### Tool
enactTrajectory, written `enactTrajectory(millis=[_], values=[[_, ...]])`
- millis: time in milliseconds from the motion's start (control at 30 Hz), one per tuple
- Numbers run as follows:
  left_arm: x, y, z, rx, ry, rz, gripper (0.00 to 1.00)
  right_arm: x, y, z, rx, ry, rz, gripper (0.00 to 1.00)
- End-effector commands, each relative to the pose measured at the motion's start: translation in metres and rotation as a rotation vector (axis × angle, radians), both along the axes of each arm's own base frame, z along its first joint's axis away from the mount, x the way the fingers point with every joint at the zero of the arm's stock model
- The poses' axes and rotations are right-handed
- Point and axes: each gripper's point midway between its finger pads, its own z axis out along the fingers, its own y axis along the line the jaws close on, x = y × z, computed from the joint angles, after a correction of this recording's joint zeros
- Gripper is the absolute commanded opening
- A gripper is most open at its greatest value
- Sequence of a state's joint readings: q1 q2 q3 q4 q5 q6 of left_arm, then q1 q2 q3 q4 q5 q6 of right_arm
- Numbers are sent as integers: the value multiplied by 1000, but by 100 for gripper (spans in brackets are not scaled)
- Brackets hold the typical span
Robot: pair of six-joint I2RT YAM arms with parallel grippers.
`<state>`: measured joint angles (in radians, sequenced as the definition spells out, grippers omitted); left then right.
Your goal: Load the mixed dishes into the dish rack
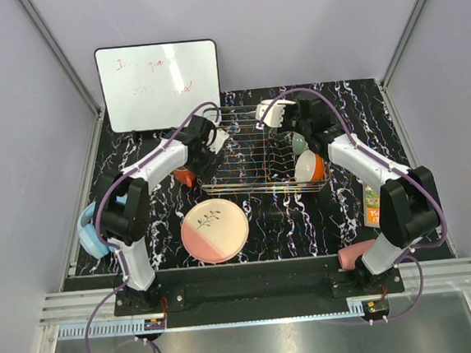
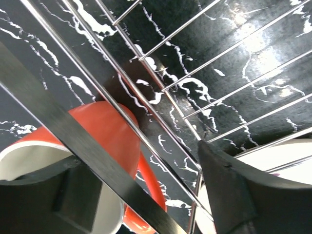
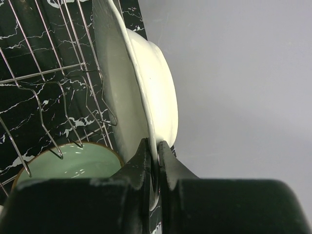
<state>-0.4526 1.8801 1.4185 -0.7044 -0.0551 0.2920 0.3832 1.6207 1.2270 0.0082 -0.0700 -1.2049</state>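
Note:
The silver wire dish rack (image 1: 251, 160) stands mid-table. My right gripper (image 1: 286, 116) (image 3: 157, 146) is shut on the rim of the white fluted plate (image 1: 268, 111) (image 3: 122, 73), holding it on edge over the rack's far right part. A mint-green bowl (image 1: 299, 144) (image 3: 73, 163) and a white bowl with an orange outside (image 1: 310, 167) sit in the rack's right end. My left gripper (image 1: 214, 145) (image 2: 141, 161) hangs open at the rack's left side. The orange mug (image 1: 184, 178) (image 2: 107, 131) stands upright just outside the rack wall, by the left finger. The pink-and-cream plate (image 1: 214, 230) lies in front of the rack. The pink cup (image 1: 355, 254) lies by the right arm's base.
A whiteboard (image 1: 158, 84) leans at the back left. Blue headphones (image 1: 88, 231) lie at the left edge beside the left arm. An orange book (image 1: 373, 206) lies at the right. Grey walls close in the table on three sides.

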Motion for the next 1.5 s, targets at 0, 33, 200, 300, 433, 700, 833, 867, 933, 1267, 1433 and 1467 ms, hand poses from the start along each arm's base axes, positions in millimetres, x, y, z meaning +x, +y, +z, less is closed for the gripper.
enactTrajectory(millis=[0,33,200,300,433,700,833,867,933,1267,1433,1467], values=[[22,-1,40,5,-143,8,81,-7,9,61,118,-142,37,0],[24,0,43,11,-154,9,82,-8,9,61,119,-141,36,0],[33,7,67,35,-226,28,86,-7,8,63,119,-148,34,0],[37,6,89,20,-274,40,89,-6,8,62,123,-146,33,0],[35,-2,108,-20,-293,35,93,-7,8,60,130,-141,32,0],[45,-25,85,-1,-253,-11,93,-8,7,59,134,-142,31,0],[65,-28,59,43,-227,-2,93,-9,7,60,137,-145,32,0],[72,-27,64,38,-241,13,93,-9,6,60,138,-147,32,0],[81,-27,60,31,-240,38,93,-10,5,60,140,-149,34,0],[83,-15,67,-21,-247,87,92,-7,3,57,153,-143,28,0],[75,-28,42,-59,-169,42,78,-7,1,58,145,-147,24,0],[72,-30,37,-62,-154,36,77,-7,1,58,147,-148,24,0]])
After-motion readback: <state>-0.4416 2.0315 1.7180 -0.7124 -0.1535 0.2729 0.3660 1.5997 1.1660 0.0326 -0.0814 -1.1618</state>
